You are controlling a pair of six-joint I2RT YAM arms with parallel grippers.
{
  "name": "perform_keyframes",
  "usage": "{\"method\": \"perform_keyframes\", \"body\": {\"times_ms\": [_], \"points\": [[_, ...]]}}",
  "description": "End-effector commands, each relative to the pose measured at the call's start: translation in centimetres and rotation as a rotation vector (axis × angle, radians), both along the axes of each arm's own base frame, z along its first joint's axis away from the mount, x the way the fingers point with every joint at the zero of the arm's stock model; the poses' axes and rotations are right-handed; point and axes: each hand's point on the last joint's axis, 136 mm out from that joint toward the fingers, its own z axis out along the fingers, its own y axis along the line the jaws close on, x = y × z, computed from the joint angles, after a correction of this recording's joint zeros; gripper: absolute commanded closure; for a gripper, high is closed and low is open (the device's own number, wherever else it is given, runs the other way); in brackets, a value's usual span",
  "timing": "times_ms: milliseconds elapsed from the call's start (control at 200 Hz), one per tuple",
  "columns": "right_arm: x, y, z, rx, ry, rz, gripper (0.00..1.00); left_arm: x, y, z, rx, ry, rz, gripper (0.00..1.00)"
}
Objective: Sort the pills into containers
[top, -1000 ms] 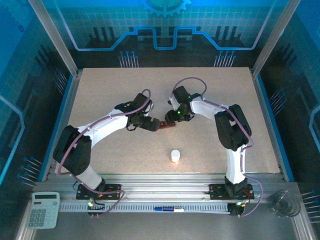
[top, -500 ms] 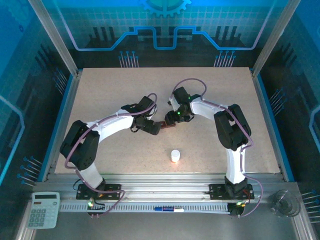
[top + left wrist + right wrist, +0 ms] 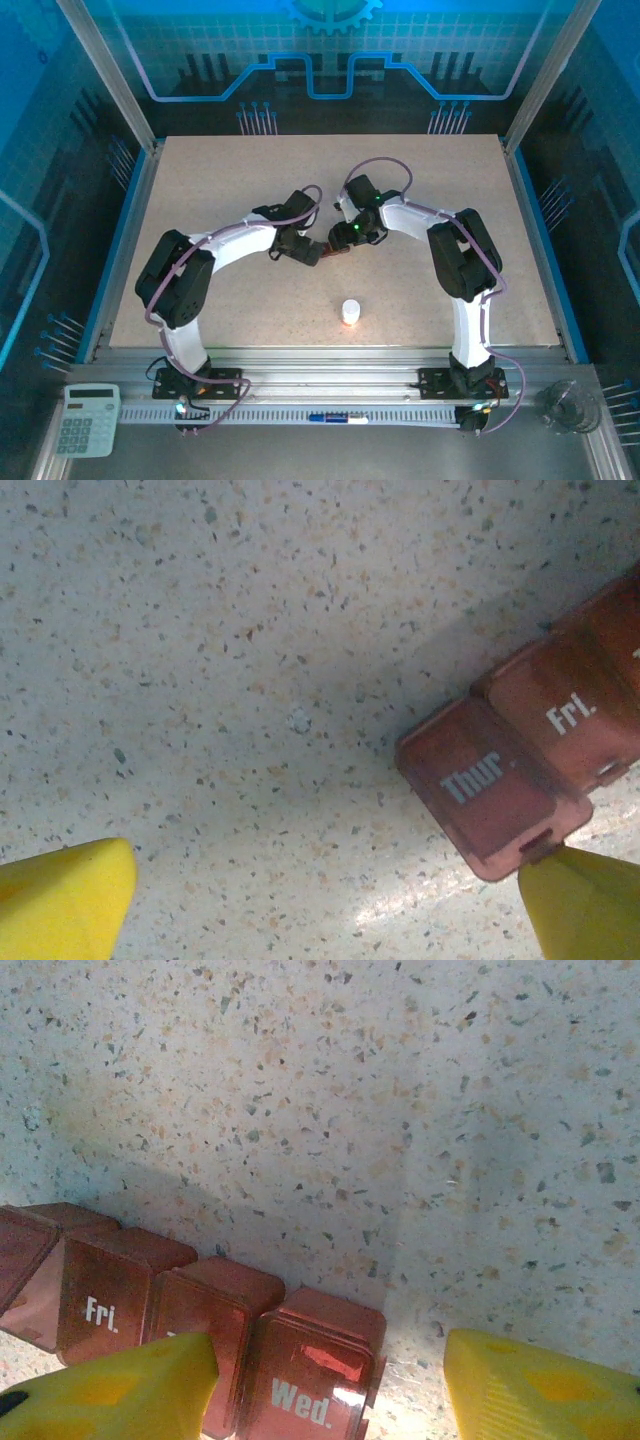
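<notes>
Left arm [image 3: 235,245] rises from its base at 7 o'clock, elbow bent, forearm running toward 3 o'clock to the middle of the table [image 3: 200,180]. Right arm [image 3: 455,250] goes up from 5 o'clock, folds at the elbow, forearm heading toward 9 o'clock. Both wrists are low and almost nose to nose at centre. The container strip [image 3: 337,247] lies on the table between them, mostly covered from above, so only a dark red sliver shows. Left gripper [image 3: 310,256] is spread wide. In its wrist view the yellow fingertips [image 3: 60,900] sit at 7 and 5 o'clock, cut off by the frame, with bare table between them. The strip [image 3: 530,750] is at 3 o'clock, with the "Thur" lid partly open, the "Fri." lid shut and the rest out of frame. The 5 o'clock tip is right at the tab of the Thur cell; can't tell if it touches. Right gripper [image 3: 346,238] has its jaws apart at a medium gap, holding nothing. In its wrist view the strip [image 3: 200,1300] runs along 7 o'clock. The "Wed." end cell is between the tips. The 7 o'clock tip covers one label, and the 5 o'clock tip is clear of the strip. The far end cell is cut off at 9 o'clock. A white bottle [image 3: 350,312] stands at 6 o'clock from the strip, well apart; the orange glow at its base is hard to make out. A calculator [image 3: 85,420] sits off the table at 7 o'clock.
</notes>
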Motion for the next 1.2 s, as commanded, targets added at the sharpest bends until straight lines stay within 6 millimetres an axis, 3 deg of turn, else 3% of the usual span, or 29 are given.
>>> {"method": "perform_keyframes", "body": {"times_ms": [0,185,355,805,996,1191], "points": [[-2.4,-1.3,-3.4,-0.092,0.083,-0.005,0.36,1.7,0.7,0.8,0.012,-0.034,0.02,0.01],[-2.5,-1.3,-3.6,-0.093,0.085,-0.008,0.37,3.0,2.0,1.1,-0.014,-0.039,0.072,0.01],[-2.7,-1.3,-3.6,-0.09,0.089,-0.01,0.37,3.9,1.9,1.6,-0.047,-0.044,0.084,0.01],[-3.4,-1.1,-3.8,-0.082,0.106,-0.008,0.37,5.8,1.5,-0.9,-0.09,-0.014,0.123,0.01],[-3.4,-1.1,-2.6,-0.079,0.092,0.002,0.37,6.7,0.4,1.2,-0.171,-0.052,0.145,0.01],[-2.0,-1.1,0.7,-0.077,0.016,-0.006,0.36,7.6,-0.2,4.9,-0.267,-0.12,0.183,0.01]]}}
